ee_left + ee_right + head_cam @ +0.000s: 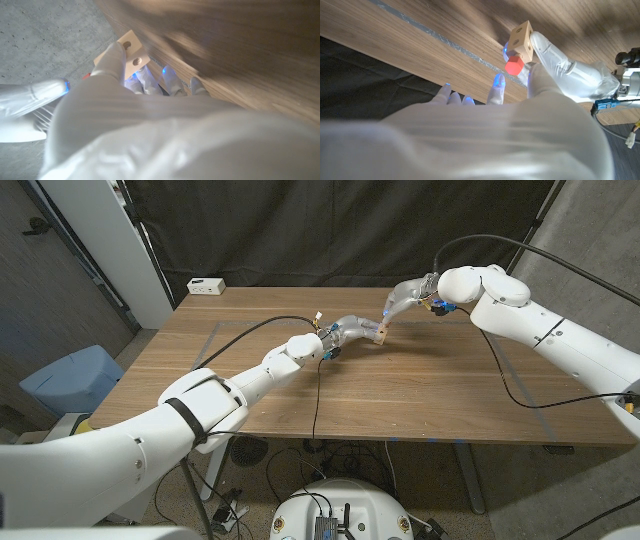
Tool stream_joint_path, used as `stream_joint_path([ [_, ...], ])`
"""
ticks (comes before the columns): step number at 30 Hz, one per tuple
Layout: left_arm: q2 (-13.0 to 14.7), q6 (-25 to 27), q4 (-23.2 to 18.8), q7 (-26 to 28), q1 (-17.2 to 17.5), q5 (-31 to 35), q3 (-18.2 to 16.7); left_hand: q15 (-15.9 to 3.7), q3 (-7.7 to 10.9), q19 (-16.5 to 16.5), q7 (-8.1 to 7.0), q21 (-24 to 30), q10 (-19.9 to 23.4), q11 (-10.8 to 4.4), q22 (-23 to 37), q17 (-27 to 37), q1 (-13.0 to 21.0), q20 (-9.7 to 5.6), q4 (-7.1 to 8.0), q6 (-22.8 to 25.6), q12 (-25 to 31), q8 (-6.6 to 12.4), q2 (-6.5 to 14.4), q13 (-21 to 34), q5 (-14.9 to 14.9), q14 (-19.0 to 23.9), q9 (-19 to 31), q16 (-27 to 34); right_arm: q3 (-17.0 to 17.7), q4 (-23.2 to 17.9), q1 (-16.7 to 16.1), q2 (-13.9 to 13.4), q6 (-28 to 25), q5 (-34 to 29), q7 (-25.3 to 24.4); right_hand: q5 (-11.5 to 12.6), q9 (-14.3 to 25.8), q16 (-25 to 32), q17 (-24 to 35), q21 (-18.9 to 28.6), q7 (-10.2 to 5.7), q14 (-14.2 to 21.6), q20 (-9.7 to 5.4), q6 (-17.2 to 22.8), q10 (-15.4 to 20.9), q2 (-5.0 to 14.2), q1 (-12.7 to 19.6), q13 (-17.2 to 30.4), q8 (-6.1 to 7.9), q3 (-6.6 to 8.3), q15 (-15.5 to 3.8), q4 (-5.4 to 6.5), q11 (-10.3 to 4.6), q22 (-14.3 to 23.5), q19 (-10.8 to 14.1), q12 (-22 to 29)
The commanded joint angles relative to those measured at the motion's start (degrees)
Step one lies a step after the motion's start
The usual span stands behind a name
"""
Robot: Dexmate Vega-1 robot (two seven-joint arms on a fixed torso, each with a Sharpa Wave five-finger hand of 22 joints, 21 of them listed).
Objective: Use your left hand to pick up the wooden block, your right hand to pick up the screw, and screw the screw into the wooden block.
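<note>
Left arm: comes in from the near left corner and reaches up toward the middle of the table [420, 395]; the nearer of the two arms to where I stand.
Left hand [345, 335]: clamped on the wooden block [379, 331]; in the left wrist view a finger [114, 59] lies across the block's pale holed face, so the block is held and lifted, not lying on the table.
Wooden block: sits at the far tip of the left hand, around the table's middle, a little toward the far edge; in the right wrist view it shows as a small cube with round holes on its sides, tilted on one corner.
Screw [514, 65]: a red-headed piece right against the block's side toward the right hand, touching it; whether its shaft is already in a hole I cannot tell; the left hand's fingers seem to hold it there too.
Right hand [405, 297]: just beyond the block, to its far right; fingers spread and apart, nothing in them as far as its own wrist view shows.
The relation that matters: the screw lies to the near left of the right hand, close by; I judge the right hand must come in toward the left hand to take the red head.
Right arm: reaches in from the right side to the far part of the table.
</note>
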Motion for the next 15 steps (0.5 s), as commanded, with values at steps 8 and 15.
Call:
stream_joint_path([
  [8, -1.9, -1.5, 4.1, -0.2, -1.6, 0.0, 0.4, -1.9, 1.54, -0.4, 0.07, 0.4, 0.5, 0.04, 0.2, 0.1, -0.7, 0.25, 0.95, 0.6, 0.4, 0.26, 1.4, 0.3, 0.4, 0.0, 0.3, 0.0, 0.2, 0.8, -1.0, 0.0, 0.1, -0.2, -3.5, 0.7, -0.1, 1.0, -0.1, 0.8, -1.86, 1.7, -0.56, 4.1, 1.5, -0.42, 3.8, 0.0, 1.04, 1.5, -1.15, 0.05, -1.79, 0.1, 2.2, 0.8],
  [15, -1.9, -1.7, 4.3, -0.3, -1.8, -0.1, 0.5, -1.83, 1.57, -0.4, 0.0, 0.4, 0.5, 0.04, 0.2, 0.1, -0.7, 0.27, 0.97, 0.6, 0.4, 0.26, 1.4, 0.3, 0.4, -0.1, 0.3, 0.0, 0.0, 1.3, -1.1, 0.4, 0.2, -0.5, -4.4, 0.9, -0.2, 1.2, -0.2, 0.9, -2.43, 2.6, -0.77, 5.6, 2.1, -0.66, 4.9, -0.1, 1.35, 1.75, -1.67, 0.2, -2.44, 0.1, 2.9, 1.0],
])
